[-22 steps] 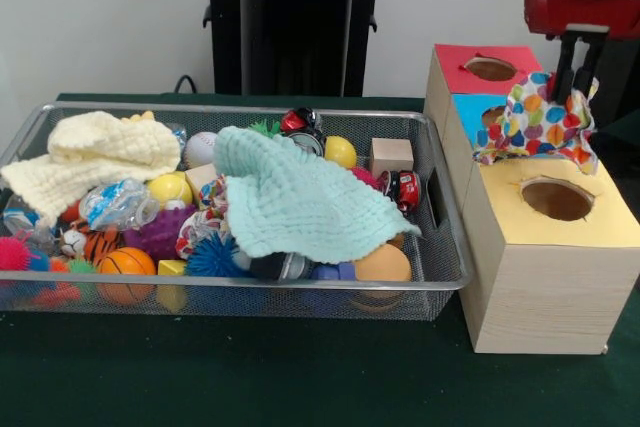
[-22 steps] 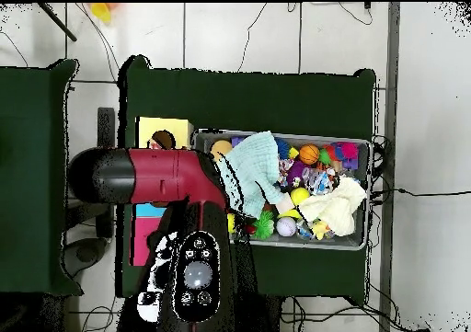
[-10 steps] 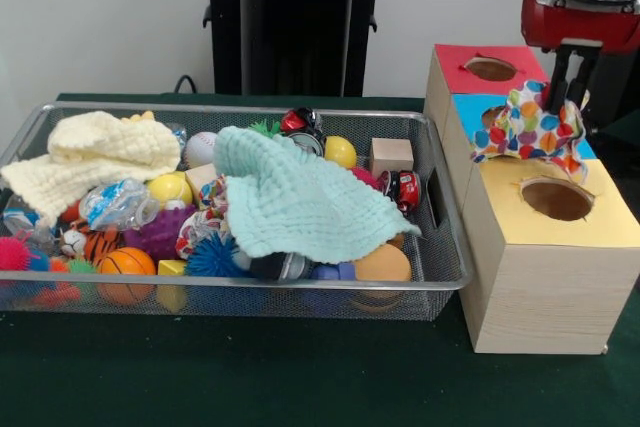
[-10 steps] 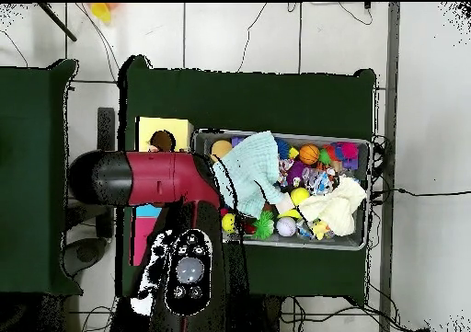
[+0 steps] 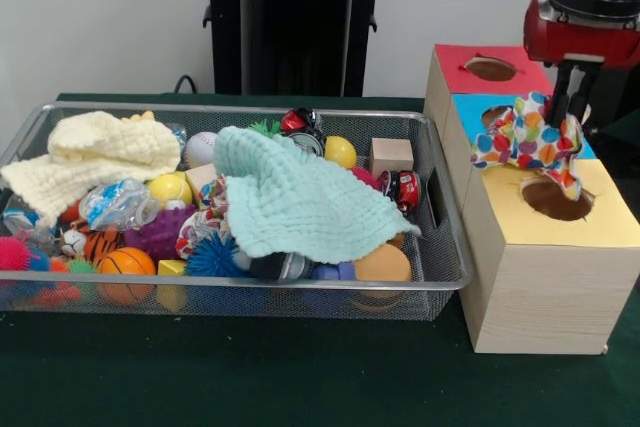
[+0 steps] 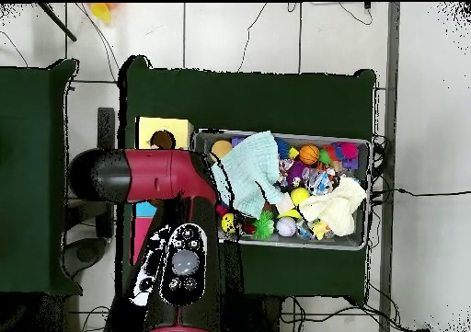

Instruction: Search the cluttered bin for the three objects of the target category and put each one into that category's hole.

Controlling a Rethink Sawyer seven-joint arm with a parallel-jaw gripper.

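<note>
Green table [image 5: 300, 377] carries the bin [image 5: 440, 247]; at 3 o'clock, the gripper [image 5: 566, 107] pinches a spotted cloth [image 5: 528, 137] above the box [image 5: 545, 267].

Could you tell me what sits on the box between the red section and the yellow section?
In the front view, a blue section lies between the red section and the yellow section; the polka-dot cloth in the gripper hangs over most of it.

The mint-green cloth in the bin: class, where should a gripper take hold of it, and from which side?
Probably the raised fold at the mint-green cloth top, coming straight down from above: it lies draped over the toys, and the wire bin walls block the sides.
</note>
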